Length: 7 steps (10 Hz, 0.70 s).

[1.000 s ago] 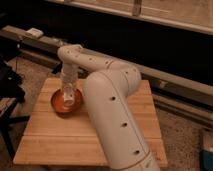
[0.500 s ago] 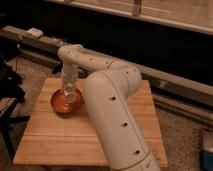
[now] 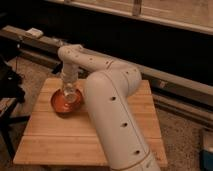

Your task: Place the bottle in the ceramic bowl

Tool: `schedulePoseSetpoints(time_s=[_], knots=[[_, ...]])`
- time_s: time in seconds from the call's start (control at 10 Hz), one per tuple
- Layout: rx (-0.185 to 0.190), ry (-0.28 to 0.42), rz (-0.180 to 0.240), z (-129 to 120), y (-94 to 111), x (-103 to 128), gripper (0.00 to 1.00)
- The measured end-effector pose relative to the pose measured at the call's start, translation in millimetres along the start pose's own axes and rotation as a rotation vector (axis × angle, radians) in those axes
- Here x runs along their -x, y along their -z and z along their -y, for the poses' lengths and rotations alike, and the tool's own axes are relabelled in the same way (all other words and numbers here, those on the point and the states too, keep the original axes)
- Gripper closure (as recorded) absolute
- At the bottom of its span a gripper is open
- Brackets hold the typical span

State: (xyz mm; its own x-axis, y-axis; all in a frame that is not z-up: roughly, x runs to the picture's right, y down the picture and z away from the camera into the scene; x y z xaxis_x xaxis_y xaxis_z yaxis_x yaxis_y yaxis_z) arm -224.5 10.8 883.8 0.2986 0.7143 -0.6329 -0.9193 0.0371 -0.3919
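Sitting on the far left part of a slatted bamboo-looking table [image 3: 60, 137], the round orange-red bowl [image 3: 60, 104] looks glossy with a darker rim. Smooth white arm [image 3: 112, 107] bends down over it, gripper [image 3: 70, 93] right above the bowl. Something pale, probably the bottle [image 3: 73, 97], is at its tip. Can't tell how the fingers stand.

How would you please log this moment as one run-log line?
task: bottle into bowl | gripper: over bowl, above table | bottle: pale shape at gripper, inside bowl rim | release: unclear
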Motion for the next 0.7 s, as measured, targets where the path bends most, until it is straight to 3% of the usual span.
schedulePoseSetpoints(time_s=[0.3, 0.7], knots=[[0.000, 0.001, 0.000, -0.6, -0.3, 0.0, 0.53], [0.000, 0.001, 0.000, -0.7, -0.3, 0.0, 0.21]])
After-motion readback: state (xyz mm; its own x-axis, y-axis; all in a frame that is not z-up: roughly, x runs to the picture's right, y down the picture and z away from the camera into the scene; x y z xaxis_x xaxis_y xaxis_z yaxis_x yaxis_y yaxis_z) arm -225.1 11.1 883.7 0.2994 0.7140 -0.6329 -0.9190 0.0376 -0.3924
